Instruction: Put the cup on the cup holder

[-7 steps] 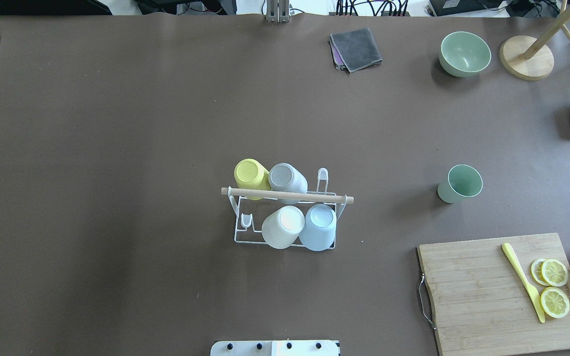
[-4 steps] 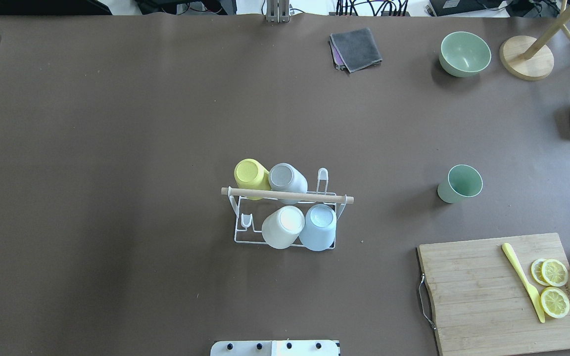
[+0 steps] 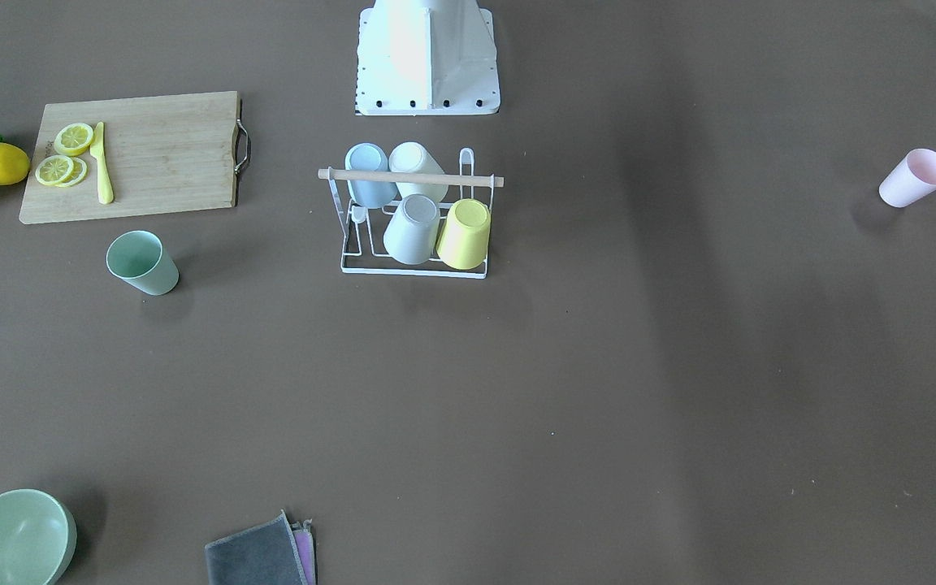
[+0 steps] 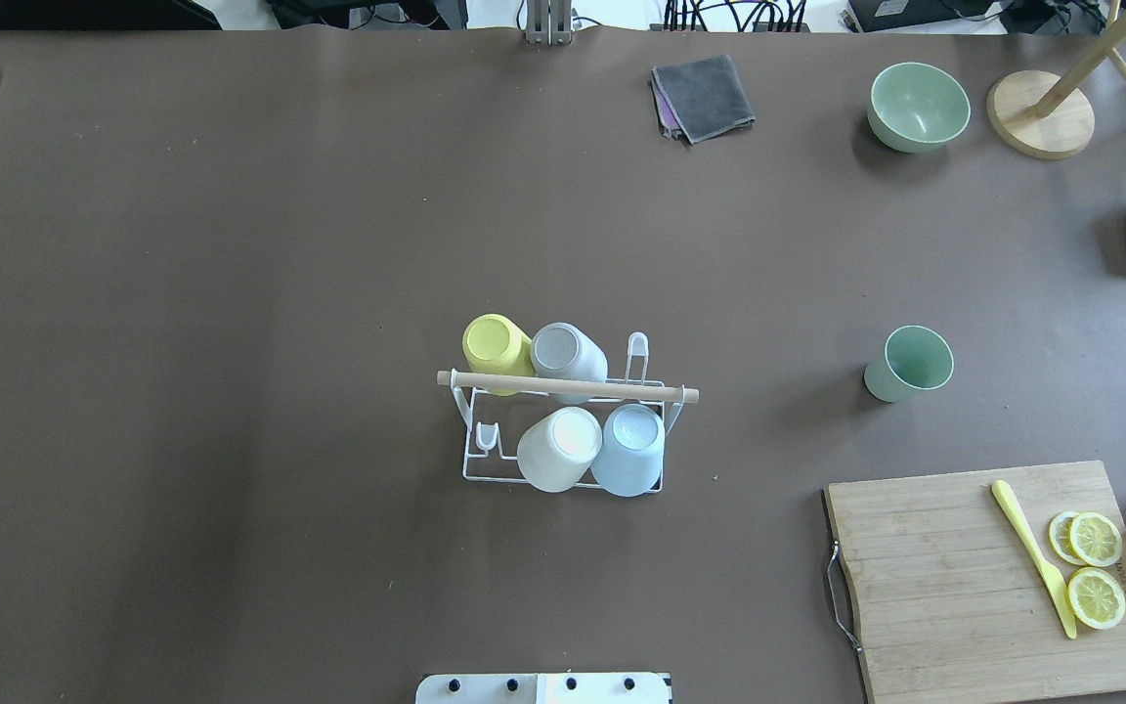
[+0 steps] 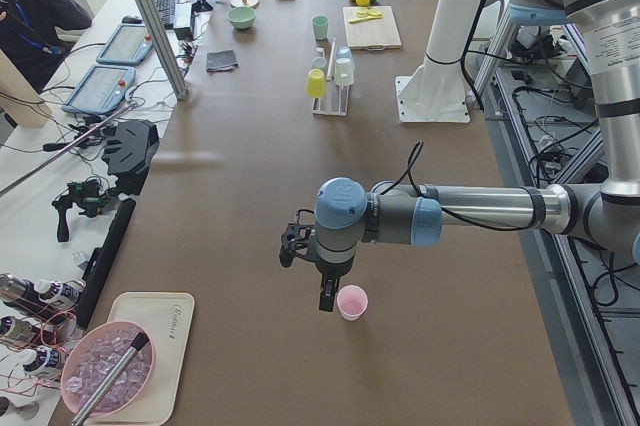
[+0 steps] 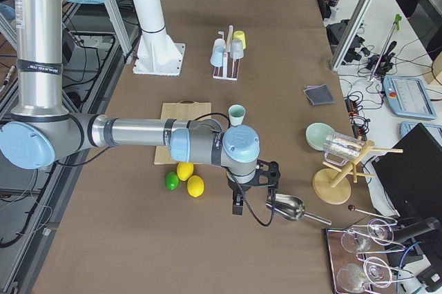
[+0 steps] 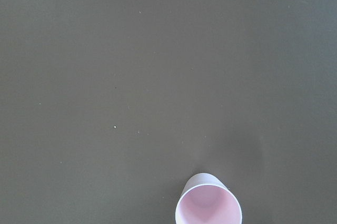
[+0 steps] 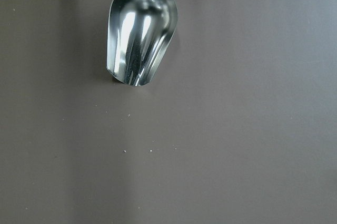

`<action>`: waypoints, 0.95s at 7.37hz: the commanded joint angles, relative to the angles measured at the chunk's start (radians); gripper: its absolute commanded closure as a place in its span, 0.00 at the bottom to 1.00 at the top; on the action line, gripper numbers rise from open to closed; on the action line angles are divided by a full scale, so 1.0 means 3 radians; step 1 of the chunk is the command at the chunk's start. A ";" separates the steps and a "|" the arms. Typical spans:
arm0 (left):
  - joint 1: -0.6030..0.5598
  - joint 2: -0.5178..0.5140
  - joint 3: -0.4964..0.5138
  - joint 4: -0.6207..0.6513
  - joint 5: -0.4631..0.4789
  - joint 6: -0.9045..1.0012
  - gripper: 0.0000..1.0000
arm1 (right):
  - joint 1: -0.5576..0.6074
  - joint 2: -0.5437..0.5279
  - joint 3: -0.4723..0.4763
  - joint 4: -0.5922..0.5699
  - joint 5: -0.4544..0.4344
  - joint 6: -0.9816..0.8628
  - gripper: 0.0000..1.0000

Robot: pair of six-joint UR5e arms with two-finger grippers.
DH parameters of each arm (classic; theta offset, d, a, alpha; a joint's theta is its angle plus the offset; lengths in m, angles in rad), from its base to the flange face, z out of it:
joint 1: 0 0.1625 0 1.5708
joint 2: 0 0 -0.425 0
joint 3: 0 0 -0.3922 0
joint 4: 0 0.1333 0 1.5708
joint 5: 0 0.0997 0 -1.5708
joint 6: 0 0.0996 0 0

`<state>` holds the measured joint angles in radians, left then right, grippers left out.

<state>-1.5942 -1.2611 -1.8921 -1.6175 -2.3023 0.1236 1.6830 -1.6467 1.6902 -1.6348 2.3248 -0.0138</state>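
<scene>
Mid-table, just ahead of the robot's base, the cup holder (image 4: 622, 390), well apart from every table edge. Four cups upside down on its prongs: yellow cup (image 4: 495, 344) and grey cup (image 4: 568, 350) in the far row, white cup (image 4: 559, 448) and pale blue cup (image 4: 629, 448) in the near row. Two uprights bare: the far-right prong (image 4: 637, 354) and the near-left prong (image 4: 488, 435).

To the holder's left, a wide run of brown table (image 4: 231, 293), out to the pink cup (image 3: 913, 177), upright with mouth up near the table's left end. To the right, a shorter run, with the green cup (image 4: 905, 364) upright between holder and cutting board (image 4: 964, 587).

At the left end, the left gripper (image 5: 324, 298) well above the surface, near the pink cup; apart from it, though whether clenched or released, cannot tell. In the left wrist view, only the pink cup at the bottom edge.

At the right end, the right gripper (image 6: 236, 208) above the table, near the metal scoop (image 8: 139, 34) and past the lemons (image 6: 190, 178). Grip open.
</scene>
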 commanded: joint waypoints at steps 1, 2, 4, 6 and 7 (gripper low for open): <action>-0.0009 -0.0005 -0.0064 -0.0008 -0.0026 0.0002 0.01 | 0.0004 0.0003 0.0016 -0.0001 -0.0003 0.0000 0.00; -0.0004 -0.0005 -0.0019 -0.0008 -0.0016 -0.0003 0.01 | 0.0004 -0.0008 0.0016 -0.0001 0.0002 0.0000 0.00; 0.0012 -0.0071 0.0023 -0.0054 -0.0001 0.0012 0.01 | -0.0001 -0.0008 0.0021 -0.0001 0.0008 0.0000 0.00; 0.0042 -0.0061 0.0120 -0.0359 0.0020 0.0028 0.01 | 0.0004 -0.0003 0.0042 -0.0001 0.0008 -0.0005 0.00; 0.0149 -0.0076 0.0120 -0.0361 0.0030 0.0033 0.01 | 0.0004 0.0003 0.0047 -0.0001 0.0003 -0.0005 0.00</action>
<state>-1.5770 -1.2807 -1.8614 -1.7053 -2.2975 0.1311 1.6840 -1.6473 1.7014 -1.6352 2.3263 -0.0152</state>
